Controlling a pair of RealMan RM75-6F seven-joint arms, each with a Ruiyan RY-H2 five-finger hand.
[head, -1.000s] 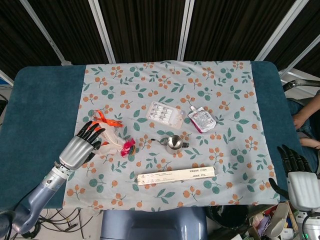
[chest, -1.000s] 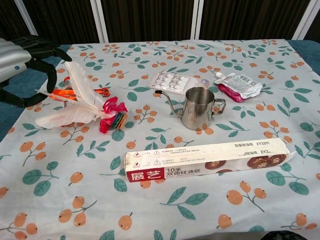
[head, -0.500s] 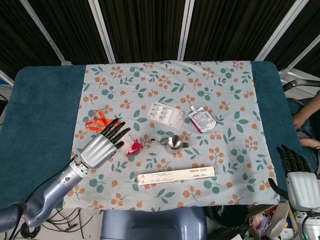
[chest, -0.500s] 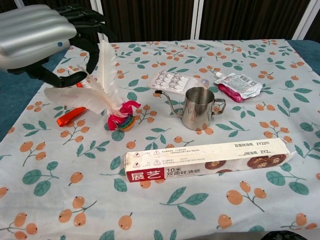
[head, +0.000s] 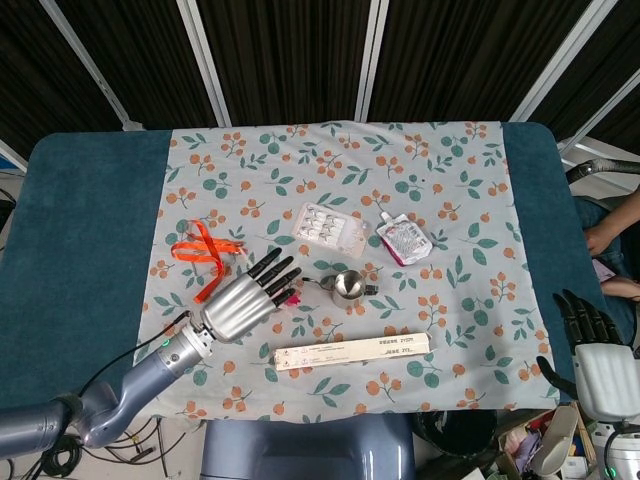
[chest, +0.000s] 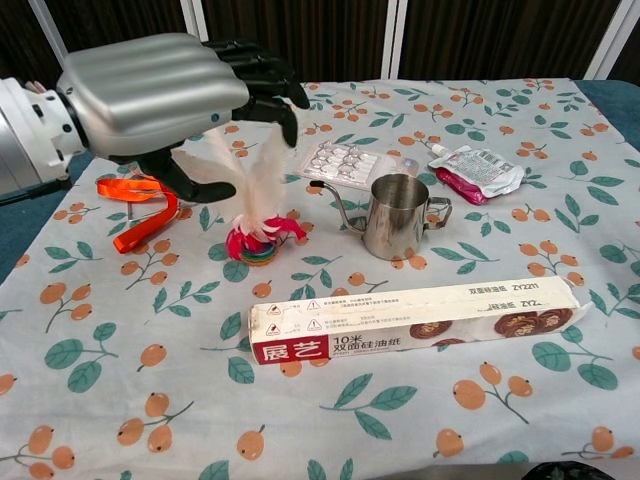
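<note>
The left robot hand (chest: 160, 95) has let go of a feathered shuttlecock (chest: 252, 205) and is open above it, so the tips of the feathers are hidden behind the dark fingers (chest: 262, 75) in the chest view. The shuttlecock stands upright, its pink and multicoloured base touching the flowered cloth (chest: 150, 400) on the desk (head: 90, 200), just left of a small steel pitcher (chest: 398, 215). In the head view the hand (head: 245, 300) covers nearly all of the shuttlecock; only a scrap of pink shows at the fingertips. An orange ribbon (chest: 140, 205) lies on the cloth behind and left of the hand, partly hidden by the palm in the chest view. In front of the pitcher lies a long paper box (chest: 410, 318); its large printed text reads "展艺" and "10米 双面硅油纸" in the chest view. Behind the pitcher lie a blister pack (chest: 345, 162) and, to the right, a spouted pouch (chest: 480, 170). The right robot hand (head: 595, 345) shows only in the head view, at the lower right corner beside the desk's edge, fingers apart and holding nothing; its lower part is cut off by the frame.
</note>
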